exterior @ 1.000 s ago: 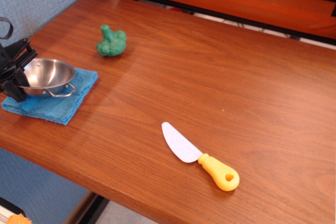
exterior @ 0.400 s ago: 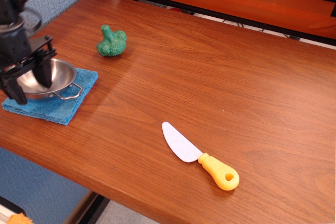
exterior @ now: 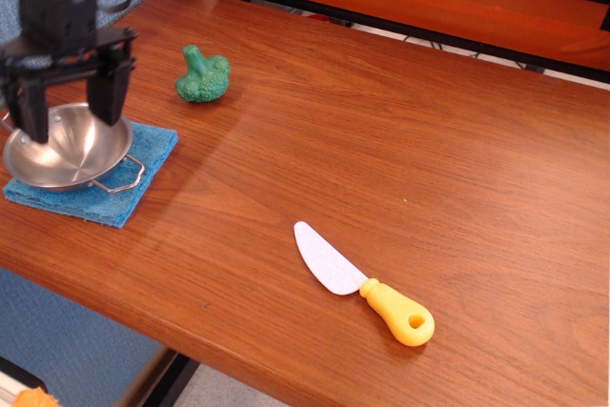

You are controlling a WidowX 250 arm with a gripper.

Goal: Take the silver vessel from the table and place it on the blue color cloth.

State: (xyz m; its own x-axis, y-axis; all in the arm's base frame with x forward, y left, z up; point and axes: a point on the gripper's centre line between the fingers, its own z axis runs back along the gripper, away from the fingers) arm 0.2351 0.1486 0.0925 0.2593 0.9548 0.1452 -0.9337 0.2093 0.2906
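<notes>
The silver vessel [exterior: 67, 152], a shiny steel bowl with a wire loop handle, rests on the blue cloth [exterior: 114, 193] at the table's left front edge. My black gripper [exterior: 74, 121] hangs just above the bowl. Its two fingers [exterior: 116, 92] are spread apart over the bowl's far rim, open and holding nothing. The cloth lies flat on the reddish-brown table [exterior: 381, 140].
A green toy broccoli [exterior: 202, 75] sits behind and to the right of the cloth. A toy knife [exterior: 362, 283] with a yellow handle lies near the front middle. The table's front edge runs just below the cloth. A blue wall stands at the left.
My gripper has let go of the bowl, opened and risen up and to the right. The bowl now sits free on the cloth.
</notes>
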